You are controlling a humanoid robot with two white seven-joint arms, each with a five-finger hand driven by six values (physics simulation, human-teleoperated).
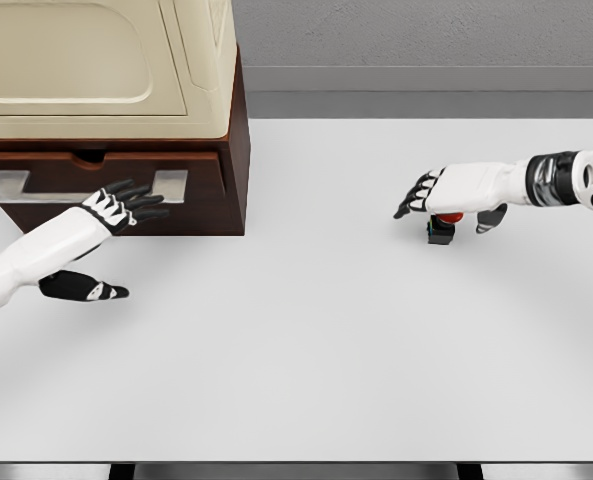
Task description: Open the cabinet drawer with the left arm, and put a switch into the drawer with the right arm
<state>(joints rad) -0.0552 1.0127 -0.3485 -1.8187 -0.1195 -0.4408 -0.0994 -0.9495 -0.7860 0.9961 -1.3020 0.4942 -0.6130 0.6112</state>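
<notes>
Right fingers (416,198) spread over switch (442,226)

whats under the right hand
A small switch with a red button on a dark base sits under the right hand. The palm covers its top; contact can't be judged.

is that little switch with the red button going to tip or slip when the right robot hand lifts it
The switch looks like a small, squat, rigid block, so it is probably light and unlikely to flex. Its domed red top may be slippery. The right robot hand dwarfs it, so a pinch could push it sideways across the smooth table.
</notes>
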